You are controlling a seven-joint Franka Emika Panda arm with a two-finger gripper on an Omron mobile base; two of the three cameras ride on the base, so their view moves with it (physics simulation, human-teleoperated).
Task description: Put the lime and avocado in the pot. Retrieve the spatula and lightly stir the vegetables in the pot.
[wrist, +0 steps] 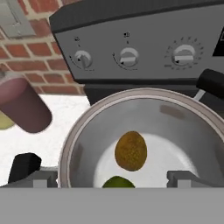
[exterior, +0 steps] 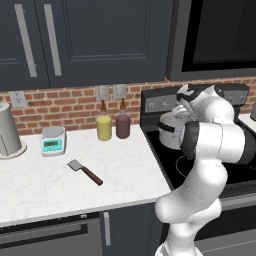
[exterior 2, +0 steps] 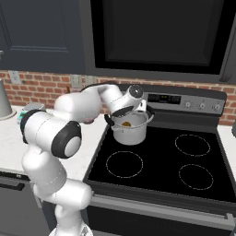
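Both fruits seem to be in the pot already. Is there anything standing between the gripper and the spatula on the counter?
Nothing visible blocks it. The gripper hangs open over the pot, which holds the avocado and the lime. The spatula lies alone on bare counter; the two bottles and the scale stand behind it, nearer the wall.

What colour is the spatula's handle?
Dark reddish-brown, on a flat grey blade; the spatula shows best in the left base view, lying on the counter.

We find the avocado [wrist: 130, 151] and lime [wrist: 118, 182] in the pot [exterior 2: 131, 130] on the stove's [exterior 2: 161, 161] rear-left burner, the spatula [exterior: 85, 171] on the worktop [exterior: 45, 185] left of the stove, before two bottles [exterior: 113, 125].
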